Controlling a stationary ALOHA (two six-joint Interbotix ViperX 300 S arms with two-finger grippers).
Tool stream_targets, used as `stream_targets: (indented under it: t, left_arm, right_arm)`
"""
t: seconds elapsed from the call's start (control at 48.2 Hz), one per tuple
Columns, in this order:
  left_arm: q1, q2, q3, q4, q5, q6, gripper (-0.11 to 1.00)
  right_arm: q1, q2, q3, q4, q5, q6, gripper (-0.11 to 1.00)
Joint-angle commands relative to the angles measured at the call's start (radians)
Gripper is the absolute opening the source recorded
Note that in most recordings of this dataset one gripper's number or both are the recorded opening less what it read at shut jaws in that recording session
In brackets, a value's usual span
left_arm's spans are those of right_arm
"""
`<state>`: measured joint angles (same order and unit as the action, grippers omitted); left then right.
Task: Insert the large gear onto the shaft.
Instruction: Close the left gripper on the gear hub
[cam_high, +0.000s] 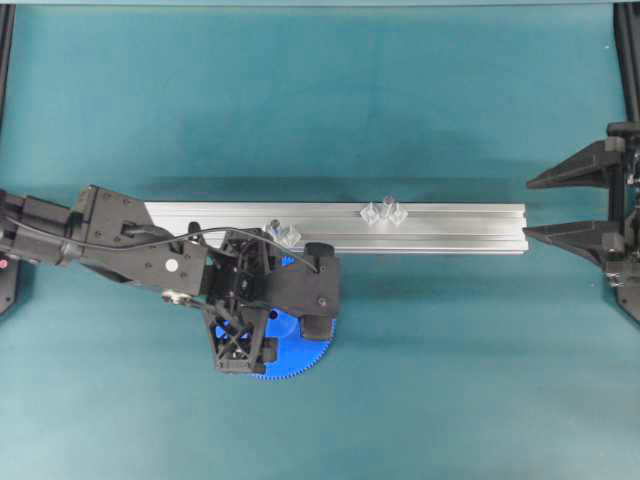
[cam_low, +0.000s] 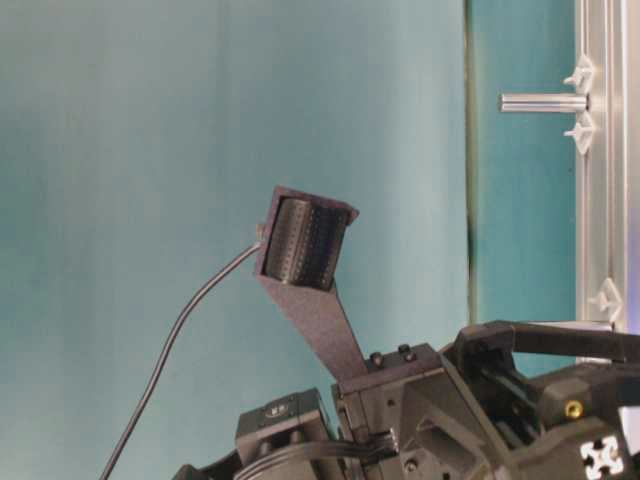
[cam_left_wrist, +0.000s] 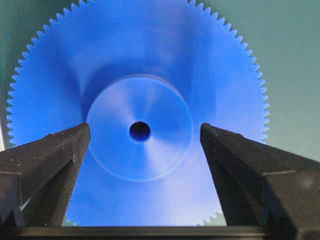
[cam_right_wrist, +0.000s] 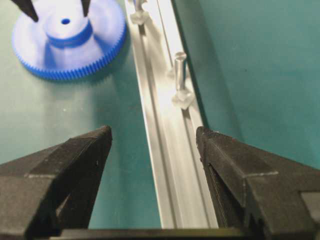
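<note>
One large gear (cam_left_wrist: 140, 125) lies flat on the mat just off the rail's (cam_high: 450, 228) near edge, its hub apparently centred under the wide-open left gripper (cam_left_wrist: 142, 150), while the less widely open right gripper (cam_high: 535, 208) waits well apart.

Large gear (cam_left_wrist: 140, 75): blue plastic, smooth w/ soft satin sheen, fine-toothed rim. Shaft (cam_right_wrist: 180, 70): bright polished metal; base mounts (cam_right_wrist: 183, 99) clear glossy plastic. Rail (cam_high: 440, 228): brushed silvery aluminium, grooved. Table cover (cam_high: 450, 380): matt teal, cloth-like. Left gripper (cam_left_wrist: 142, 137) fingers (cam_left_wrist: 50, 155): matt black plastic, slightly grainy.
</note>
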<state>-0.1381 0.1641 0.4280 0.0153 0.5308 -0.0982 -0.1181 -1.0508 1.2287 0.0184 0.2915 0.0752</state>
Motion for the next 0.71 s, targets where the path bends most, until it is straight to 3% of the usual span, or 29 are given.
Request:
stream_targets:
  t: [0.0,0.685]
  left_arm:
    - [-0.002,-0.008,-0.025,0.003,-0.003,0.003,0.93]
    - [0.021,0.041,-0.015,0.006,0.017,0.014,0.93]
  right_arm:
    - [0.006,0.003,-0.015,0.005,-0.003,0.009,0.76]
    - [0.021,-0.003,-0.020,0.011,-0.002,0.011,0.76]
